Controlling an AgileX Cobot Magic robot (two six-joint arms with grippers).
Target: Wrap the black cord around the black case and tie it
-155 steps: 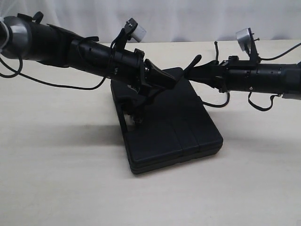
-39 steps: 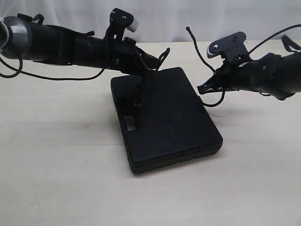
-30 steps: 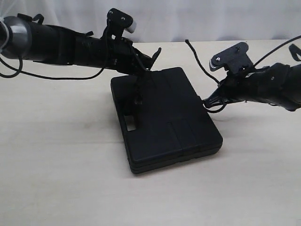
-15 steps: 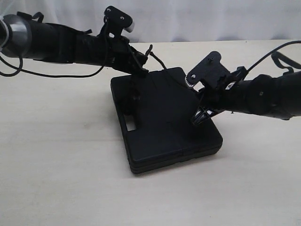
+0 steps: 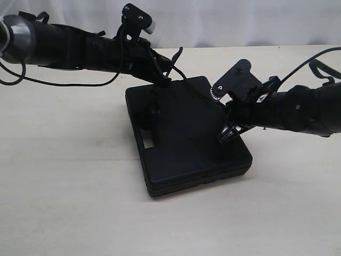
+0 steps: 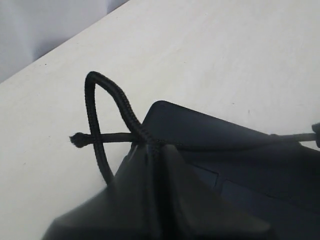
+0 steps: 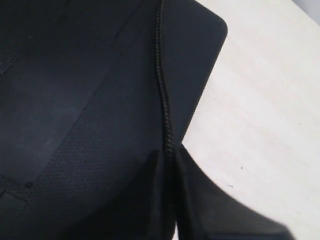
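Right gripper (image 5: 225, 135) lower; beige tabletop (image 5: 69, 202)

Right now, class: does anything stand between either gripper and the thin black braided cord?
Nothing visible does. The left gripper and the right gripper are each shut on the thin black braided cord, which stretches between them over the flat matte black plastic case.

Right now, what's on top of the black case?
The black cord runs taut across the black case's lid, pinched by the left tool near the far edge and the right tool over the right side. Whether it wraps underneath is hidden.
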